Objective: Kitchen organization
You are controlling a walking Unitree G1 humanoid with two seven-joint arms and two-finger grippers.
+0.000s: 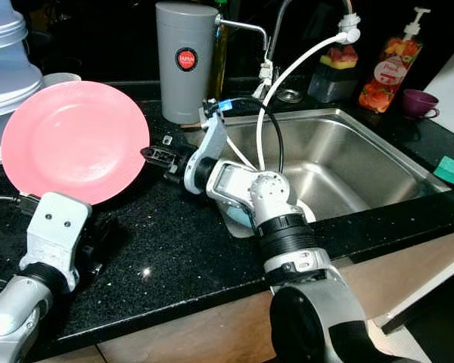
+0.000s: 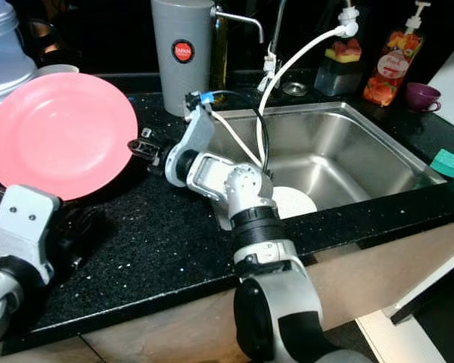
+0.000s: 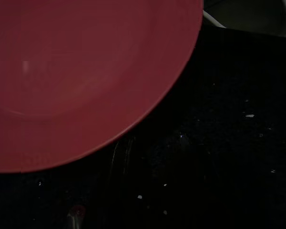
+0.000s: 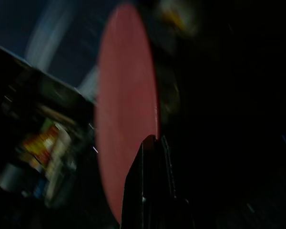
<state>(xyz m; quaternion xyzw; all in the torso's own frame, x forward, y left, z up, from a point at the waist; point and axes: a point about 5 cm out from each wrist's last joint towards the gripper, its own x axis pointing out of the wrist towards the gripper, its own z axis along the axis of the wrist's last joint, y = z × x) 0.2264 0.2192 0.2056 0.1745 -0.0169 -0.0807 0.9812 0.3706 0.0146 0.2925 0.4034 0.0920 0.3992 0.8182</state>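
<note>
A pink plate (image 1: 74, 141) is held tilted above the black tabletop (image 1: 174, 249), left of the sink (image 1: 340, 162). The right gripper (image 1: 153, 155) is clamped on its right rim; the left gripper's jaws cannot be told.

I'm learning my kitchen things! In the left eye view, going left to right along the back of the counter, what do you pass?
Pink plate → grey canister → faucet → soap bottle → purple cup.

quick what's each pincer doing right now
Left pincer: at the pink plate's lower edge; grip cannot be told.
Right pincer: shut on the plate's rim.
</note>
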